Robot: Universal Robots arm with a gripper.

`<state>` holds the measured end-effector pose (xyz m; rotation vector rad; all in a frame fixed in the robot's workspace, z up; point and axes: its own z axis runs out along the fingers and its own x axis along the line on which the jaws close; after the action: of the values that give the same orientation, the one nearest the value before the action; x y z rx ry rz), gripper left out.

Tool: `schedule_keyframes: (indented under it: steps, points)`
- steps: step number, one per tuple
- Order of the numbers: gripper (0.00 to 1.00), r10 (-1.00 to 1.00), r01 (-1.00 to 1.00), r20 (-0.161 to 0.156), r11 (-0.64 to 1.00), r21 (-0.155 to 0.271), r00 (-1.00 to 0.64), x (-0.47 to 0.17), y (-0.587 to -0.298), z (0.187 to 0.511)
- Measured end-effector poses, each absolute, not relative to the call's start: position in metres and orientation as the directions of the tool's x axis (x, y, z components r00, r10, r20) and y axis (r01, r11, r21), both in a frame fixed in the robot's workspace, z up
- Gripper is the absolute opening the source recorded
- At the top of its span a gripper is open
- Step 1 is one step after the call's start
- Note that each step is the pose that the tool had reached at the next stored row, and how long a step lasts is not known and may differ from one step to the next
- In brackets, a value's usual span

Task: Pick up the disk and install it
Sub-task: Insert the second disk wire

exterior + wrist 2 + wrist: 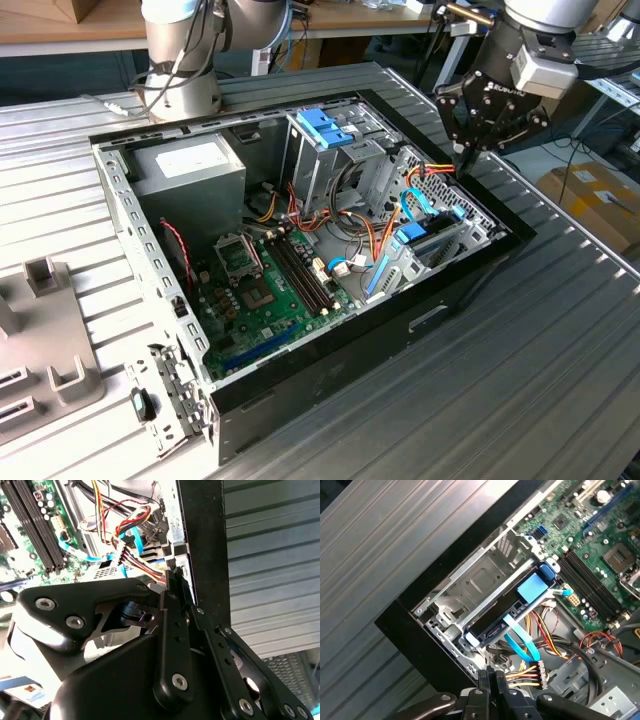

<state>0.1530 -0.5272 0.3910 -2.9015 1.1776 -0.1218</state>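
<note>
The gripper (pixel 468 150), fingers closed on a cable, hovers above the case's (pixel 330 372) far-right corner (cables (pixel 530 667) nearby could snag).

No lettering, label or number can be read on anything here except "ROBOTIQ" on the gripper.

There is one open computer case (pixel 300 250) on one table (pixel 560 340). Inside it are one green circuit board (pixel 270 290), one grey power box (pixel 190 165) and one blue-topped cage (pixel 325 130). One gripper (pixel 470 150) hangs above.
</note>
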Motion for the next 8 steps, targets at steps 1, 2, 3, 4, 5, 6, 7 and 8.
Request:
schedule_keyframes:
  steps: [1,2,3,4,5,6,7,8]
  points:
    - [0.16,-0.707,-0.707,0.069,-0.707,-0.037,0.704,0.1530,-0.5272,0.3909]
    - [0.16,-0.726,-0.726,0.069,-0.687,-0.036,0.684,0.1530,-0.5272,0.3906]
    - [0.16,-0.738,-0.738,0.069,-0.674,-0.036,0.671,0.1530,-0.5273,0.3906]
    - [0.16,-0.739,-0.739,0.069,-0.673,-0.036,0.670,0.1530,-0.5272,0.3905]
    - [0.16,-0.739,-0.739,0.069,-0.673,-0.036,0.670,0.1530,-0.5272,0.3905]
    - [0.16,-0.739,-0.739,0.069,-0.673,-0.036,0.670,0.1530,-0.5272,0.3905]
    - [0.16,-0.739,-0.739,0.069,-0.673,-0.036,0.670,0.1530,-0.5272,0.3905]
    - [0.16,-0.743,-0.742,0.069,-0.669,-0.036,0.666,0.1530,-0.5272,0.3904]
